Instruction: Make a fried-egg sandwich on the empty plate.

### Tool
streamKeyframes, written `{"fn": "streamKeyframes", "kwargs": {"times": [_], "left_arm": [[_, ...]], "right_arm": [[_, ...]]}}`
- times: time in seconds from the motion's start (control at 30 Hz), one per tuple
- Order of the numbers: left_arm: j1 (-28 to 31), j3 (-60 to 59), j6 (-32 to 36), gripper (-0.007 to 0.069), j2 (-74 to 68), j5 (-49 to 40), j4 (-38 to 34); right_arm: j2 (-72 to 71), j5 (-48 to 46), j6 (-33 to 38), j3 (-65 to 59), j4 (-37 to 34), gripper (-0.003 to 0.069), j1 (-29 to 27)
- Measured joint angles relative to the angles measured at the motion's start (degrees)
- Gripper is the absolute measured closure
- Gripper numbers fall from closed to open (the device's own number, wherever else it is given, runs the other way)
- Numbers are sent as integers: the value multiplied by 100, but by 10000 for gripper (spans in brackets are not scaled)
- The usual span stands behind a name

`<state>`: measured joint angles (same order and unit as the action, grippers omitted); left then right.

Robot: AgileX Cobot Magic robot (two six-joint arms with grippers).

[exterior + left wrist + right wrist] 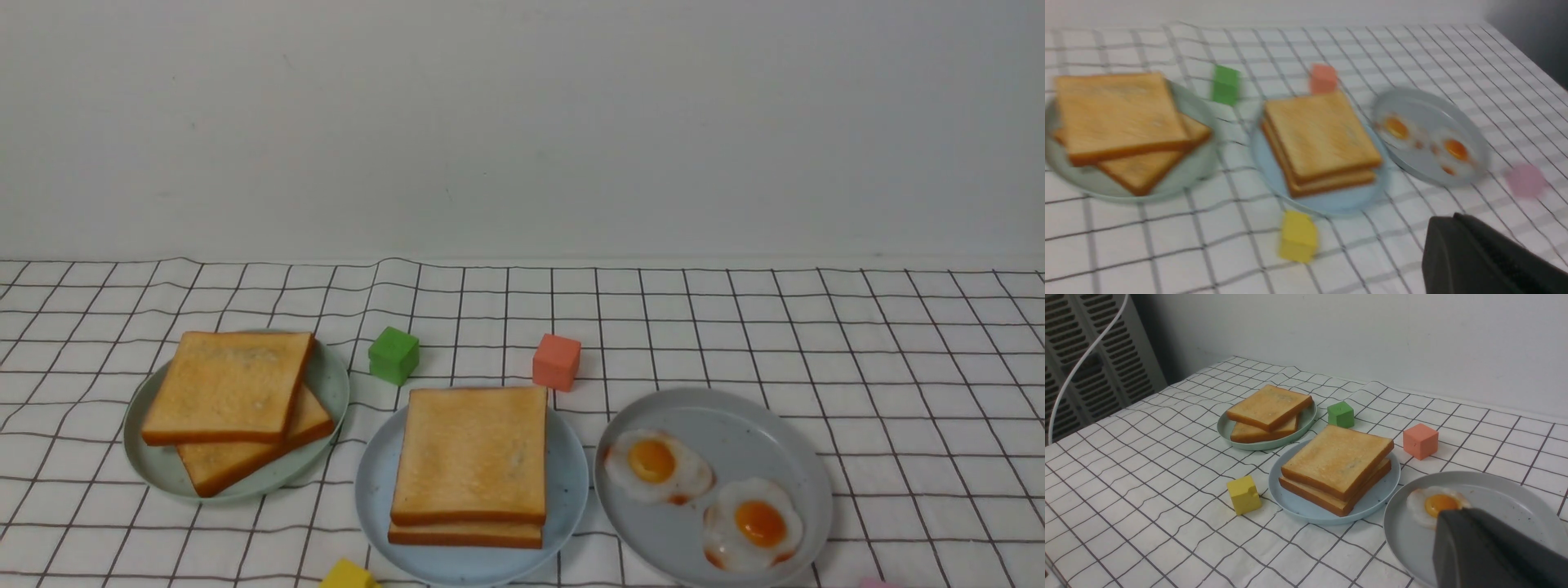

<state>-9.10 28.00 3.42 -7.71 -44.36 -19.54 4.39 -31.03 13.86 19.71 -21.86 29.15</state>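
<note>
Two golden-brown toast slices [473,453] lie stacked on the light blue plate [371,490] at front centre. No egg shows between them. The stack also shows in the left wrist view [1323,134] and the right wrist view [1337,457]. Two fried eggs [657,465] [755,523] lie on the grey speckled plate [735,425] to the right. Neither gripper shows in the front view. My left gripper [1453,216] is shut and empty, above the cloth in front of the plates. My right gripper [1457,512] is shut and empty, high up in front of the grey plate [1502,498].
A pale green plate [326,384] at the left holds two more toast slices [229,384]. A green cube [393,354] and an orange cube [557,361] stand behind the blue plate. A yellow cube [347,576] and a pink one [1525,179] sit near the front edge.
</note>
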Motion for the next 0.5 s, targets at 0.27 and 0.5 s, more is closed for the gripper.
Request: {"fn": "streamKeyframes", "kwargs": {"times": [0.27, 0.5], "left_arm": [[73, -2437, -2328, 637, 837, 2548, 2575], [129, -2966, -2331, 636, 837, 2125, 2826]], "right_arm": [[0, 0, 0, 0, -5, 648, 0], [0, 5, -5, 0, -5, 641, 0]]}}
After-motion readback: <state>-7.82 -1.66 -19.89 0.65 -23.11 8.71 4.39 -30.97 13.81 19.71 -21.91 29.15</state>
